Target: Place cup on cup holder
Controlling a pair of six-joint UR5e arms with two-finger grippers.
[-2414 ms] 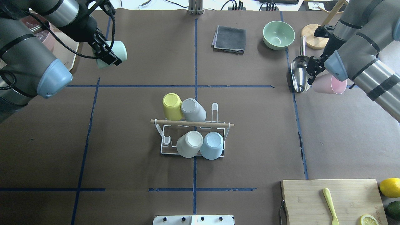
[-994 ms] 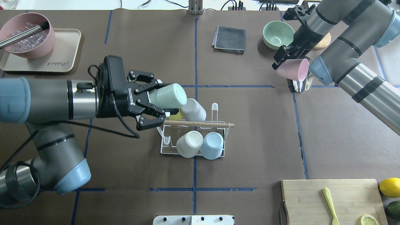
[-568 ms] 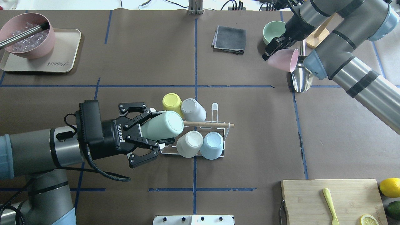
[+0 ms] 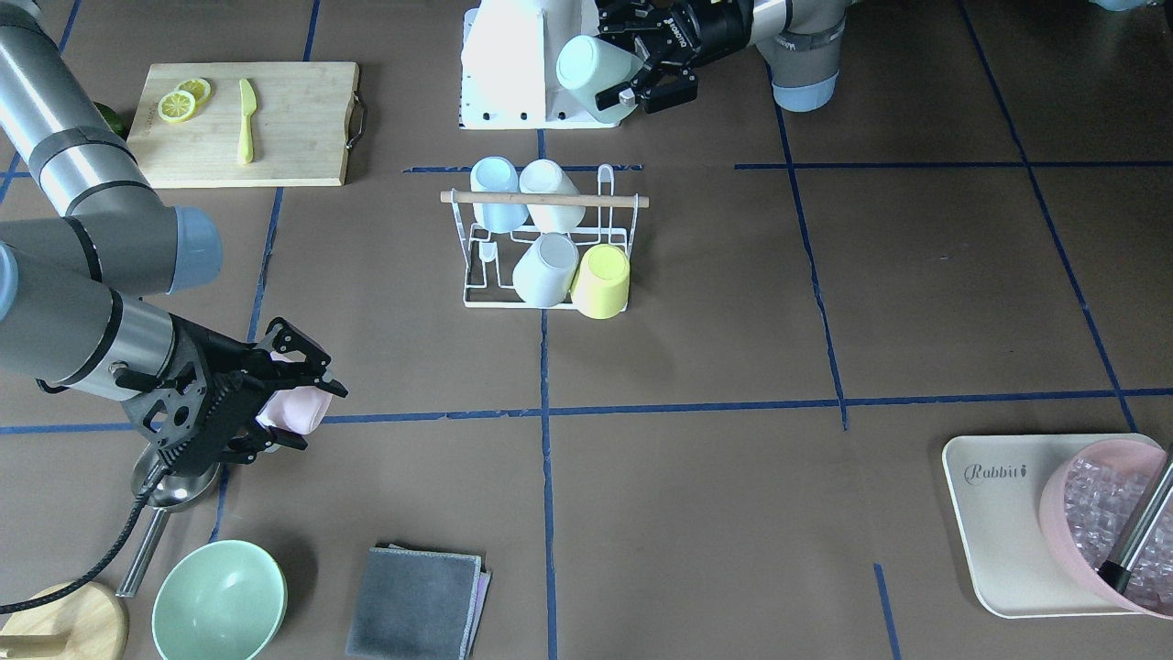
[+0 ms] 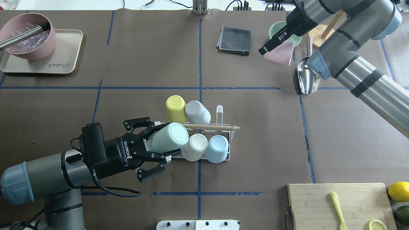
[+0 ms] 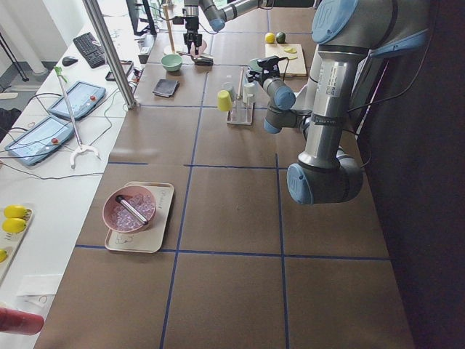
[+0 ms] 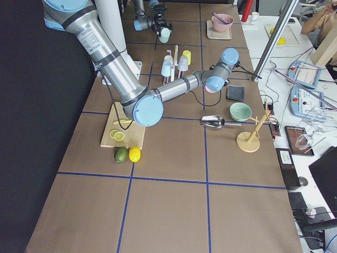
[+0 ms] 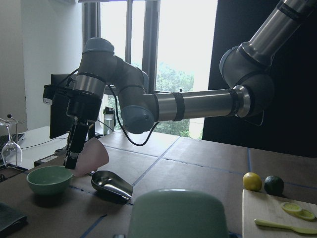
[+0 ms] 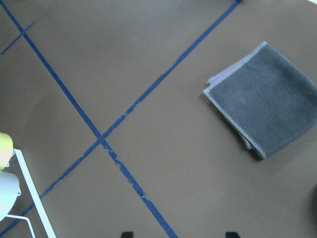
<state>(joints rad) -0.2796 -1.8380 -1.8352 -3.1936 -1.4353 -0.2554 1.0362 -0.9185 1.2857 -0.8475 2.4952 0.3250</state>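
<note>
The cup holder [image 5: 214, 127] is a white wire rack with a wooden rod; it also shows in the front view [image 4: 541, 197]. It holds a yellow cup [image 5: 175, 107], a grey cup [image 5: 196, 111], a white cup [image 5: 195, 147] and a blue cup [image 5: 217, 148]. My left gripper [image 5: 163, 140] is shut on a mint green cup [image 5: 171, 136], on its side in the air over the rack's near left end; both show in the front view, gripper [image 4: 623, 64] and cup [image 4: 591, 62]. My right gripper [image 5: 274, 48] is shut on a pink cup [image 5: 281, 54] far right, above the table.
A grey cloth [image 5: 235, 40], a green bowl [image 4: 220, 600], a metal scoop [image 5: 306, 76] and a wooden stand [image 5: 322, 32] lie at the far right. A pink bowl [image 5: 27, 35] sits on a beige tray [image 5: 64, 64] far left. A cutting board [image 5: 338, 204] is near right.
My left arm has carried the mint cup from the far left to the rack's near left end. My right arm has carried the pink cup left and farther from me.
</note>
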